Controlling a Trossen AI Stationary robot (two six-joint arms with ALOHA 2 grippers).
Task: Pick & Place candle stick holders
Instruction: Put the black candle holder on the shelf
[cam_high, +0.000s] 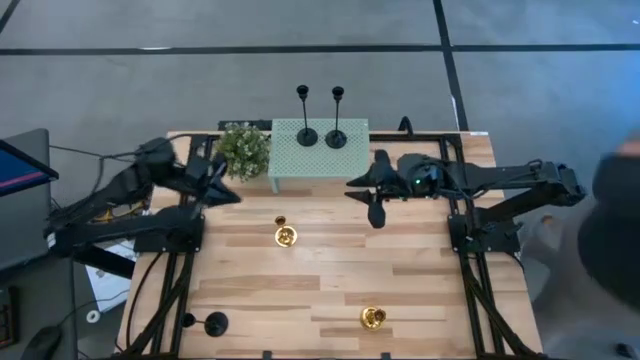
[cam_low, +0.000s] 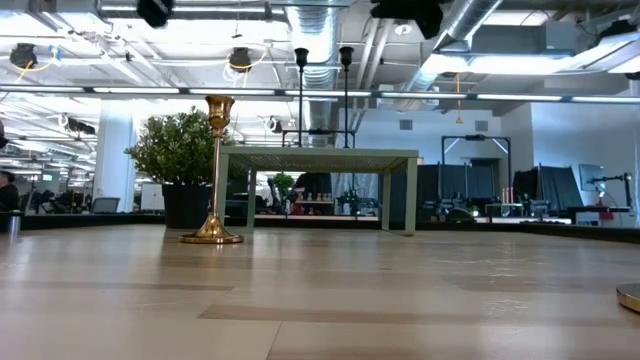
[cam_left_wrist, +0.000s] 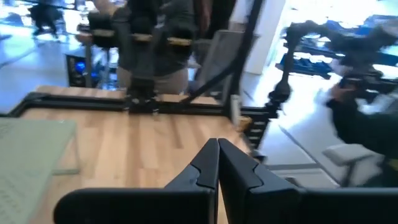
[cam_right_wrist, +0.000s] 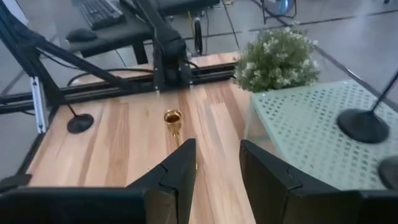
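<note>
Two black candle stick holders stand upright on their round bases on a small green perforated table. A gold holder stands upright on the wooden tabletop in the middle, and another gold one stands near the front edge. A third black holder stands at the front left. My right gripper hovers open beside the green table's right end, nothing between its fingers. My left gripper is shut and empty, above the table's left side near the plant.
A small green potted plant stands left of the green table. Black arm frames run along both sides of the wooden tabletop. A person is at the right edge. Bare wood lies between the two gold holders.
</note>
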